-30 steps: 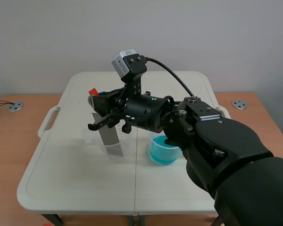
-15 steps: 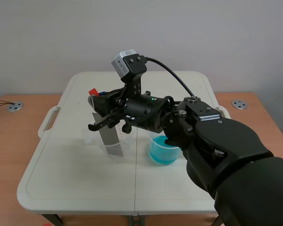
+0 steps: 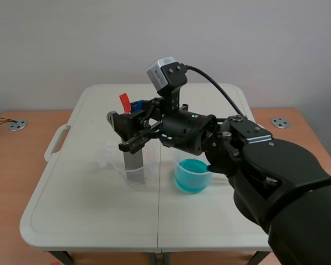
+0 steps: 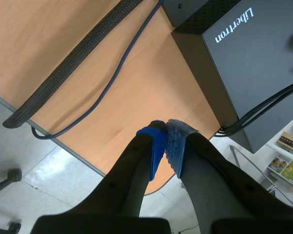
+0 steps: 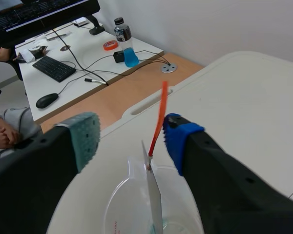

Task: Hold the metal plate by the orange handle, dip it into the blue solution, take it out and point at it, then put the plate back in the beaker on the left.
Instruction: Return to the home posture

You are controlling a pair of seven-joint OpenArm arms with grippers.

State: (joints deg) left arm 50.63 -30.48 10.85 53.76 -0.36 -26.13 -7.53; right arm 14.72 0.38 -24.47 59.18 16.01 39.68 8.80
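The grey metal plate (image 5: 155,204) with thin orange handle (image 5: 159,117) stands in the clear plastic beaker (image 5: 118,207). The right tool (image 5: 132,139) is wide open around the handle. The left tool (image 4: 165,141) is closed, holding nothing.

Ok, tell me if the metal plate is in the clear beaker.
In: the metal plate stands in the clear beaker, orange handle up, right claw open around it.

Left claw (image 4: 165,128), closed, hangs over wooden desk (image 4: 151,83) near black box (image 4: 254,68).
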